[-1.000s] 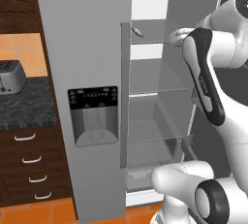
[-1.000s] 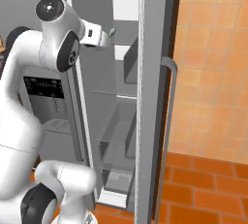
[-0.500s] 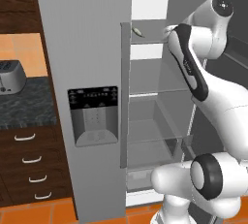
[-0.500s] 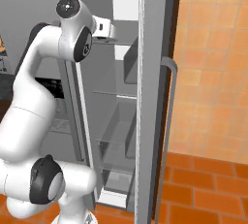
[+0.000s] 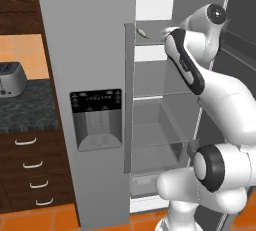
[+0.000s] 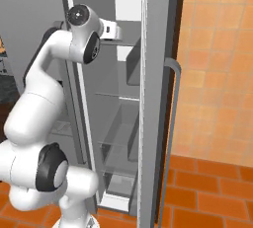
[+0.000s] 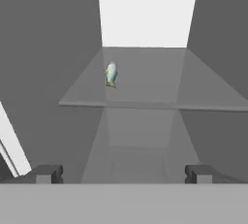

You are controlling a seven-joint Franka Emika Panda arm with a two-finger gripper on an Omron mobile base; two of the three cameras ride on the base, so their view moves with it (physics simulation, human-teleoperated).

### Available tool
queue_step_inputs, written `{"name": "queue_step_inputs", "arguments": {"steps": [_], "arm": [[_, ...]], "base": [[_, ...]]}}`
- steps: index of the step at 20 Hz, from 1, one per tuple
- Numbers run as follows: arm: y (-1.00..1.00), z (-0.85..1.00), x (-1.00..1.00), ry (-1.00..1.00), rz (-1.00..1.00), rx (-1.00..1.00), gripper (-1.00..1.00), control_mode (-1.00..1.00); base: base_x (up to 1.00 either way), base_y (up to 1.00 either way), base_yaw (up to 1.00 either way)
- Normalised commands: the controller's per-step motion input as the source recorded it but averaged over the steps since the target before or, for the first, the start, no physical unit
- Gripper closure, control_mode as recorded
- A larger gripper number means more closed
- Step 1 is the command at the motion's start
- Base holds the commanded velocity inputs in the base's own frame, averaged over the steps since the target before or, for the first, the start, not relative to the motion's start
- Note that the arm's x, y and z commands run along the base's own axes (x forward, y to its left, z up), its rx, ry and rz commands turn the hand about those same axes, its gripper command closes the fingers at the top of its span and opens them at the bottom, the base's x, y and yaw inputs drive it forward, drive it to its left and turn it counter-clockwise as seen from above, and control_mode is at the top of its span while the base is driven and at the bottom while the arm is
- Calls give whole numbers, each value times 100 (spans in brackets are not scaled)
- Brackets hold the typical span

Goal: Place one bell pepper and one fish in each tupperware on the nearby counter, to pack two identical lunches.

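Seen along the hand: gripper (image 7: 121,173) spread wide and empty, short of the fish (image 7: 111,74) lying on the fridge's upper glass shelf (image 7: 145,80). From the left base: counter (image 5: 25,107) beside the fridge, toaster (image 5: 11,78) on it.

A flat grey translucent fridge shelf (image 7: 145,92) carries one small pale silvery-green fish (image 7: 111,74), lying left of its middle, near the front edge.
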Motion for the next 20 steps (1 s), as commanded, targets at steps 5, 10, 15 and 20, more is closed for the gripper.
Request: {"name": "queue_step_inputs", "arguments": {"steps": [5,10,15,20], "arm": [[0,-8,44,0,9,10,-100,-100],[0,-6,48,5,6,2,-100,-100],[-1,-25,37,0,11,-2,-100,-100],[1,0,51,0,4,0,-100,-100]], "base": [[0,0,0],[0,0,0],[0,0,0],[0,0,0]]}}
